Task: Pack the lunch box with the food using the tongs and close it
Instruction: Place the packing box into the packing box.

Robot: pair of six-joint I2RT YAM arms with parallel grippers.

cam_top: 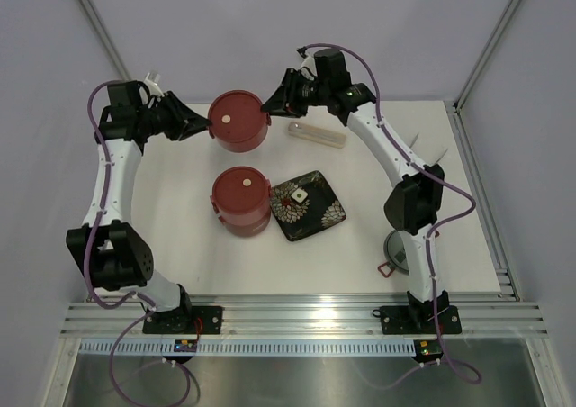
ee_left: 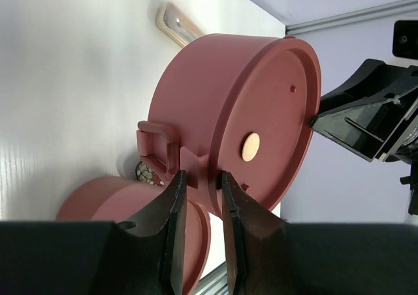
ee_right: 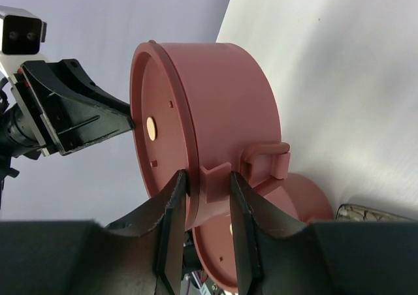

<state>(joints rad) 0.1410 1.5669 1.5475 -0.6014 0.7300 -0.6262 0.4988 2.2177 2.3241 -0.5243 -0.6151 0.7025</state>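
My left jaws clamp one side tab (ee_left: 198, 171) of the lidded red bowl (cam_top: 238, 121); my right jaws clamp the opposite tab (ee_right: 210, 181).

Bowl (ee_left: 215, 93) smooth matt plastic; table (ee_left: 65, 79) white, slightly glossy

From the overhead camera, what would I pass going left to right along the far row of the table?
In order: left claw → red lidded bowl → right claw → translucent oblong case.
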